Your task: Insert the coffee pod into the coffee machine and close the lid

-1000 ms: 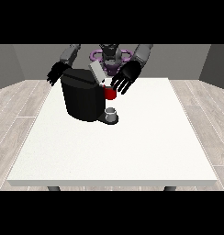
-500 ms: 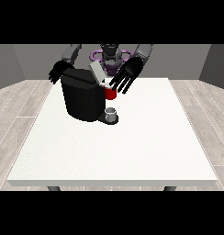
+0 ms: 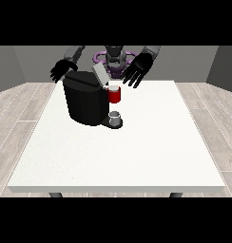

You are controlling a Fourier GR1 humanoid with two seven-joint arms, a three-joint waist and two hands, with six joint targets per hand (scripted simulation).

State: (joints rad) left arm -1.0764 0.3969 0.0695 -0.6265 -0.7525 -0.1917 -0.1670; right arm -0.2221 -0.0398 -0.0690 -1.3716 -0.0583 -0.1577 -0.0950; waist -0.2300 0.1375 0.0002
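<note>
Both robot hands raised, right-side robot hand (image 3: 138, 69) open behind and to the right of coffee machine (image 3: 85, 97)

Coffee machine (image 3: 84, 102) sat on surface (image 3: 137, 152), upper left of centre. Thing at the machine (image 3: 114, 94) on its right side, w/ a small thing (image 3: 115, 117) below it on machine's base.

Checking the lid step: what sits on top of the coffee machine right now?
A grey lid stands tilted up, open, above the coffee machine. A red thing at the machine shows beside it. The opening under the lid is hidden.
</note>
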